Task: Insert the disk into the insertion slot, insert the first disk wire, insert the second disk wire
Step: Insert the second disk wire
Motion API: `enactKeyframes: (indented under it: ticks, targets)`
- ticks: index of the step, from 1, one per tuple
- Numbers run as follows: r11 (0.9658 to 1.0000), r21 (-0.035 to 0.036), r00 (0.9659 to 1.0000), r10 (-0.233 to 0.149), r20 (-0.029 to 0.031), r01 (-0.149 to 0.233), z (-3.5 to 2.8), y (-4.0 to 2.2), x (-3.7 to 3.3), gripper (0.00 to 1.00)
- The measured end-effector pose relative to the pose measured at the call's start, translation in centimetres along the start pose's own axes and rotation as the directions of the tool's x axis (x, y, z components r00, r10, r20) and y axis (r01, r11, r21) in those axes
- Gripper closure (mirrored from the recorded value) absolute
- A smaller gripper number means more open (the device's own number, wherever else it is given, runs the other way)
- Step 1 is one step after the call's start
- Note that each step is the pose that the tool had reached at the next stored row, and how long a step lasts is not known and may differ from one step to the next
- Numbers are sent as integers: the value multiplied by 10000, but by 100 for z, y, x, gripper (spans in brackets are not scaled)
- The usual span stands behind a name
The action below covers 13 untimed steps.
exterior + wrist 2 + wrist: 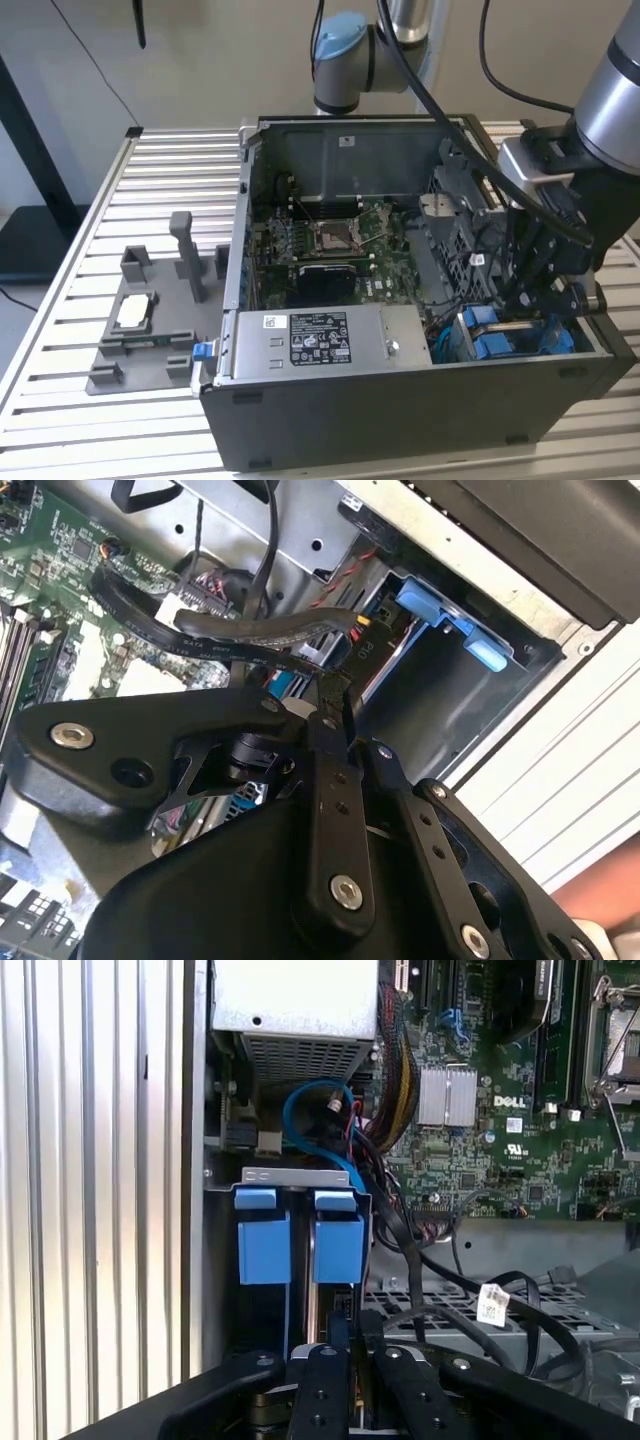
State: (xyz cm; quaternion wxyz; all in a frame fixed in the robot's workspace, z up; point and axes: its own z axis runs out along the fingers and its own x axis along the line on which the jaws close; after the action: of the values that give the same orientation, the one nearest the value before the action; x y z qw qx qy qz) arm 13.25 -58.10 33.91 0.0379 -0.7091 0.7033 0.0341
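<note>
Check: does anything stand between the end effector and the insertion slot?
Nothing visible does. The end effector sits right at the insertion slot; black cables run alongside it toward the motherboard, not across its blue clips.

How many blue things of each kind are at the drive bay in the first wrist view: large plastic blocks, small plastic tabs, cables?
Large blue plastic blocks: 2
Small blue plastic tabs: 2
Blue cable: 1
Total: 5
</note>
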Motion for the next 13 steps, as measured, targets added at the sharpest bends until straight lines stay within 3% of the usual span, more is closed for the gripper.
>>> enactKeyframes:
  ticks: [8, 9, 10, 13]
  targets:
    - [10000, 3, 10000, -2, 4, 2, 40, -5, 4, 82]
    - [10000, 0, 10000, -2, 7, 2, 34, -5, 3, 82]
    - [10000, -2, 10000, -2, 5, 2, 19, -4, 1, 76]
    - [10000, -13, 10000, 1, 0, -1, -43, -4, -4, 76]
